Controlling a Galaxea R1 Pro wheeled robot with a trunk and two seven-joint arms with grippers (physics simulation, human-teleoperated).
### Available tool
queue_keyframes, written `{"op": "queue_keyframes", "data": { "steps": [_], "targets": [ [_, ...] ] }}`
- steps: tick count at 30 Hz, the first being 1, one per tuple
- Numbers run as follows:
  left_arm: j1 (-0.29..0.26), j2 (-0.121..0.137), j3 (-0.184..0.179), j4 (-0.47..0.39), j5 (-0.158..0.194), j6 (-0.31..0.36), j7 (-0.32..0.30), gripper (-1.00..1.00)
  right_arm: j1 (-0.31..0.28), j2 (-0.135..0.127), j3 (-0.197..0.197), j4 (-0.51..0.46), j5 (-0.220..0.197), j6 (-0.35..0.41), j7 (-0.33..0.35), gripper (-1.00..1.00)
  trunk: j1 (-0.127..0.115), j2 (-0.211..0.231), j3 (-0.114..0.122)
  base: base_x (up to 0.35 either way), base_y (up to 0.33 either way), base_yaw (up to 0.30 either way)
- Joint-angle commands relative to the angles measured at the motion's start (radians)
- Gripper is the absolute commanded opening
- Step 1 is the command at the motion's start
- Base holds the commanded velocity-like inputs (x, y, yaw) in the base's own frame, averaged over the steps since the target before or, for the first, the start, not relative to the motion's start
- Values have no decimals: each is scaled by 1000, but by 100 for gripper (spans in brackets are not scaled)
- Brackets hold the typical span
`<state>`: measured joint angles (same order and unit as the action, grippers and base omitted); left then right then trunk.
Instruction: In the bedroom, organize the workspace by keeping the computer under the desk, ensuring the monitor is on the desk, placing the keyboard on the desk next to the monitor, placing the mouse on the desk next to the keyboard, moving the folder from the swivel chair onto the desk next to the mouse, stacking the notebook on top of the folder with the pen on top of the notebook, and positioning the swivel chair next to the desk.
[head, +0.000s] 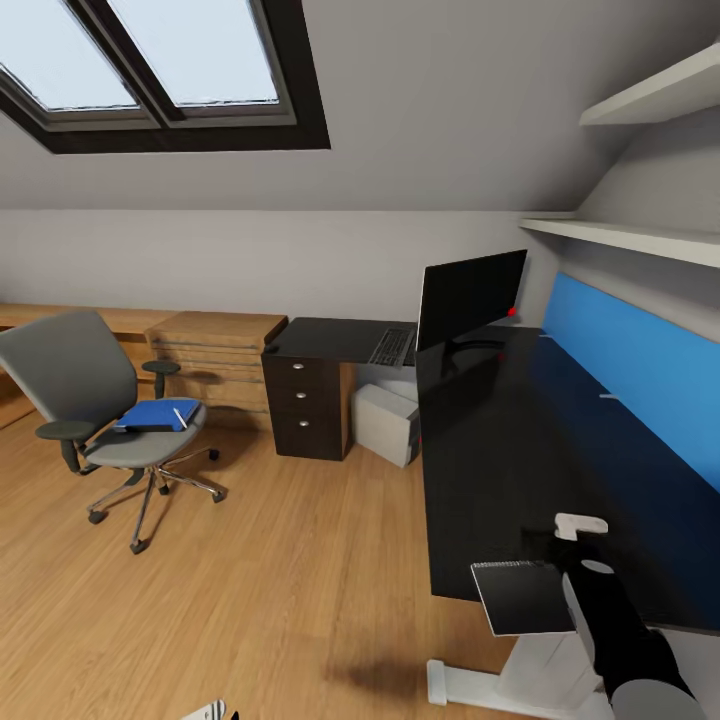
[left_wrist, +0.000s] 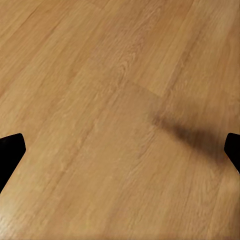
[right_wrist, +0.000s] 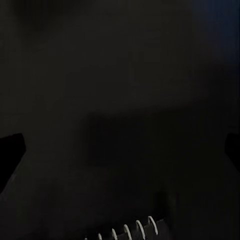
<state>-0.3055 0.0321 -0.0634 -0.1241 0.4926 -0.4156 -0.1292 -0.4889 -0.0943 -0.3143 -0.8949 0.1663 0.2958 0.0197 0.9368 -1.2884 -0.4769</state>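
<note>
Black spiral-bound notebook (head: 522, 597) lying on near edge of long black desk (head: 500, 450), overhanging slightly, beside right gripper (head: 580, 527), jaws spread apart. Blue folder (head: 155, 415) resting on seat of grey swivel chair (head: 95, 410), well apart from desk. Black monitor (head: 470, 298) upright at desk's far end, dark keyboard (head: 392, 346) just beside. Left gripper (left_wrist: 120, 155) open above wooden floor (left_wrist: 100, 75).
</note>
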Motion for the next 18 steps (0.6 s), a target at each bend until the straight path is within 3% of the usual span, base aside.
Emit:
{"op": "queue_keyframes", "data": {
  "steps": [1, 18],
  "targets": [
    [-1, 0, -7, 1, 11, -3, -5, 100, 0, 0, -1, -13, 9, 4, 2, 100, 0, -1, -1, 0, 0, 0],
    [-1, 1, -6, 1, 12, -3, -5, 100, 0, 4, -2, -65, 4, 5, 3, 100, 0, -1, -1, -12, 0, 0]
  ]
}}
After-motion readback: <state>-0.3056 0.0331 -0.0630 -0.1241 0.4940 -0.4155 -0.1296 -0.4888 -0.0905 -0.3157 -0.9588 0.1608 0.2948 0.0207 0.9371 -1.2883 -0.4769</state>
